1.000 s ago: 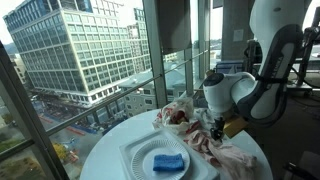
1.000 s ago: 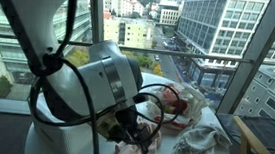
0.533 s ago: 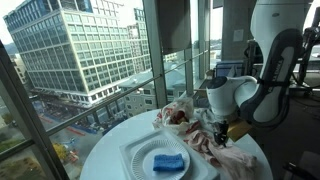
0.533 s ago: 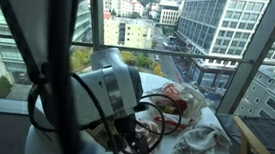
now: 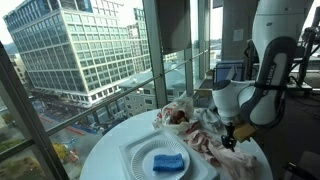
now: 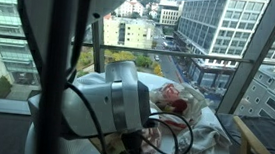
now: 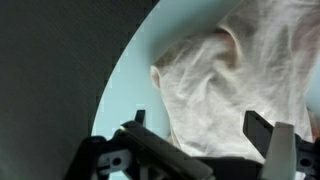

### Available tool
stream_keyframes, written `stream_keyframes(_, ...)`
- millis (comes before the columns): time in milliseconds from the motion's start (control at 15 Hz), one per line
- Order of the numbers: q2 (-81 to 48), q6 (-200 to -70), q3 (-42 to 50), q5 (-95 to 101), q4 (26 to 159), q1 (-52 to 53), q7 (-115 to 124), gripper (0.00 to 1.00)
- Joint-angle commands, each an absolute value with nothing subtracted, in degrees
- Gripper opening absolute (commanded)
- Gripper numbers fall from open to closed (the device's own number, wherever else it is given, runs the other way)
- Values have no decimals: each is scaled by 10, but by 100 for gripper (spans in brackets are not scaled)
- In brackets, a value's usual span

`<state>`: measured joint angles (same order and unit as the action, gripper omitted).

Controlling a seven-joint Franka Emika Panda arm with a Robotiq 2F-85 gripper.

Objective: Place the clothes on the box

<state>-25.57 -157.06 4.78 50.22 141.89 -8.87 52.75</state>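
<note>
A crumpled white cloth (image 7: 230,70) lies on the round white table (image 7: 118,95) near its edge; it also shows in both exterior views (image 5: 243,156) (image 6: 210,140). A red-patterned plastic bag (image 5: 180,116) (image 6: 181,99) lies bunched at the table's window side. A flat white square box (image 5: 135,155) holds a blue sponge (image 5: 168,162). My gripper (image 7: 200,125) is open, its two fingers wide apart on either side of the white cloth, close above it. In an exterior view it (image 5: 229,141) hangs over that cloth; in the other view the arm hides it.
The table stands against large glass windows (image 5: 90,60) with a railing outside. The arm's body (image 6: 105,109) fills the near side of the table in an exterior view. A dark chair (image 6: 263,133) stands beside the table.
The arm has shifted away from the red-patterned bag toward the white cloth at the table's edge. The clothes and the box have not moved.
</note>
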Motion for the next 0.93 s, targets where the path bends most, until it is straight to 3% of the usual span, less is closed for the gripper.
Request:
stream_keyframes(0,-294,-1621,37,480,1405,-148,449,100)
stream_keyframes(533,-347,-1731,-18,473,1399,-290,288,100)
stream_keyframes(600,-351,-1731,-27,472,1397,-303,278,90)
stream_keyframes(667,-355,-1732,-37,475,1396,-313,268,74)
stream_keyframes(800,-362,-1730,-48,482,1390,-325,253,58)
stream_keyframes(867,-361,-1752,-1,384,1399,-262,176,51)
